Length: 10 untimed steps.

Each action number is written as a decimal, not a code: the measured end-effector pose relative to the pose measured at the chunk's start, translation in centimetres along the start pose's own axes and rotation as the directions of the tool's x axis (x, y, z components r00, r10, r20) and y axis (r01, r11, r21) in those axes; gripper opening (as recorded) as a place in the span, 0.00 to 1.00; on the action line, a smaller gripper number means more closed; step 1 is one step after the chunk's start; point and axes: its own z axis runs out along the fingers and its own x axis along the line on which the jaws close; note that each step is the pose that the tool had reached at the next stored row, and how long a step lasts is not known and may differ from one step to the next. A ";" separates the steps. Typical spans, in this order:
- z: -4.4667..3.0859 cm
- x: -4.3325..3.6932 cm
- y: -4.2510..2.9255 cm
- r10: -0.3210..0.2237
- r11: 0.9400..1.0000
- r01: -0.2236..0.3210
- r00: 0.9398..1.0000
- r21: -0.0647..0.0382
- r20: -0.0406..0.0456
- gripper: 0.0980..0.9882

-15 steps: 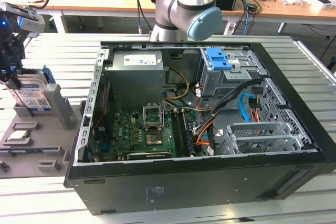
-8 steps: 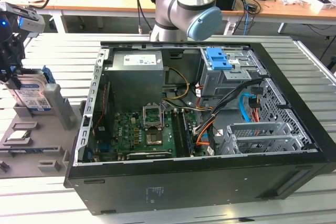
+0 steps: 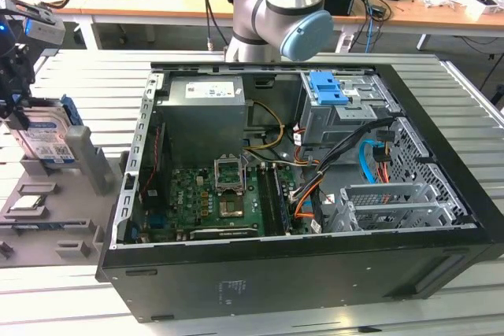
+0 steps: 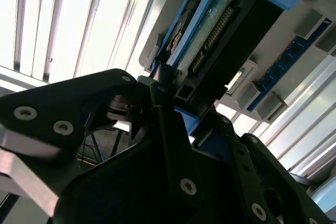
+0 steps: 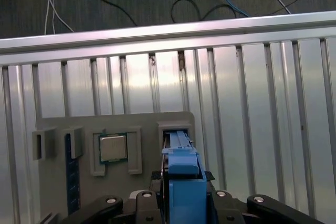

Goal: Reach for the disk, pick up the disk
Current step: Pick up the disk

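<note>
The gripper straddles the upper edge of the disk, with its black body on both sides of the blue rail. I cannot tell whether it is clamped on the disk or merely around it. The disk stands on edge in a slot of the grey fixture tray, which lies on the slatted metal table. Near the disk, 1 square processor chip sits in its own pocket of the tray. In the exterior view, the open computer case stands to the exterior view's right of the tray.

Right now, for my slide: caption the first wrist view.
Claw straddles the upright disk in its grey holder, chip beside.
</note>
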 end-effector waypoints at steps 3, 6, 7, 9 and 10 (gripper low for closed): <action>-0.40 0.00 0.02 0.000 1.000 0.000 1.000 0.000 0.000 0.31; -1.11 0.00 0.04 0.000 1.000 0.000 1.000 0.000 0.000 0.31; -1.26 0.00 0.05 0.000 1.000 0.000 1.000 0.000 0.000 0.31; -1.54 0.00 0.06 0.000 1.000 0.000 1.000 0.000 0.000 0.31; -1.67 0.00 0.06 0.000 1.000 0.000 1.000 0.000 0.000 0.31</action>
